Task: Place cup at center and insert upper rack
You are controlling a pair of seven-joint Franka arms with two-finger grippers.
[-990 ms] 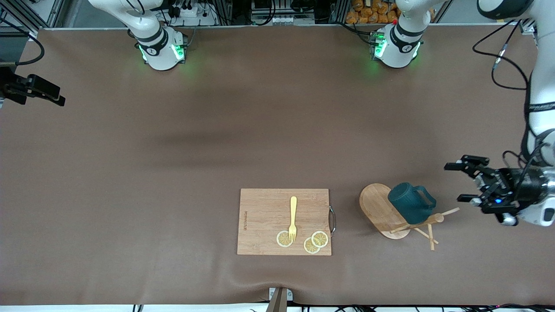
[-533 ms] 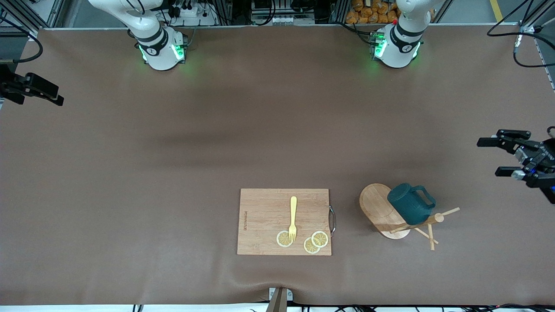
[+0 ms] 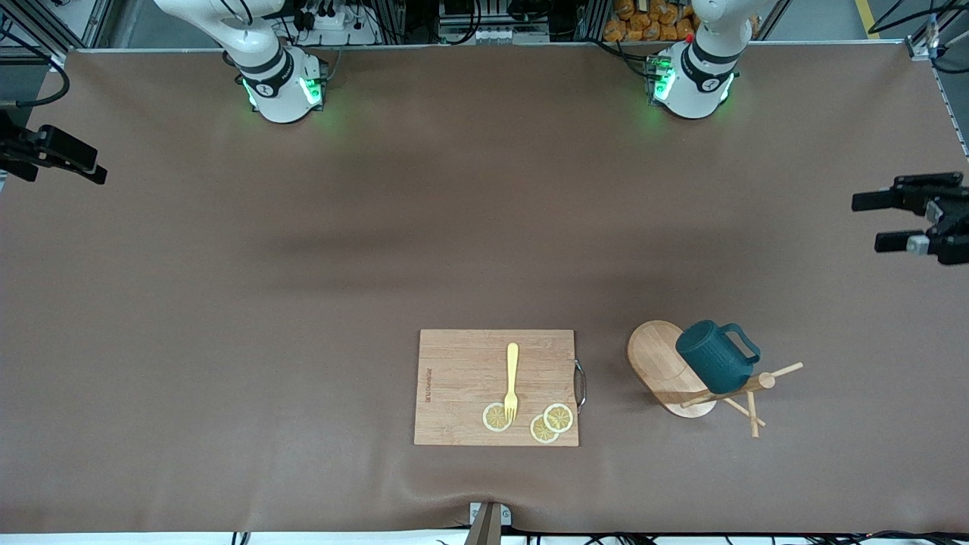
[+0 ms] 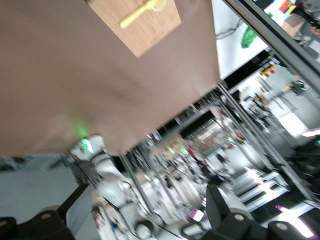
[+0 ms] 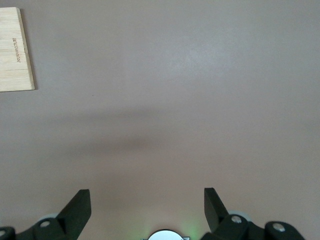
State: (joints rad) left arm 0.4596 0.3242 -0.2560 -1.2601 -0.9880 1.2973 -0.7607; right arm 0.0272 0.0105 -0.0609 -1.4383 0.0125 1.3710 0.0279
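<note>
Over the surface's two ends, the left end effector (image 3: 882, 222) and right end effector (image 5: 146, 202) gape wide, empty, touching nothing, while the cup (image 3: 713, 356) lies on the toppled rack (image 3: 666, 369).

We see two white arms on rounded bases (image 3: 281, 91) lit green, black joint bands, trailing black cables, and black two-finger grippers (image 3: 882, 221).

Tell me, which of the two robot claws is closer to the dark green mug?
The left gripper, open at its arm's end of the table, is closer to the mug on the wooden stand. The right gripper, also open, waits at the right arm's end.
</note>
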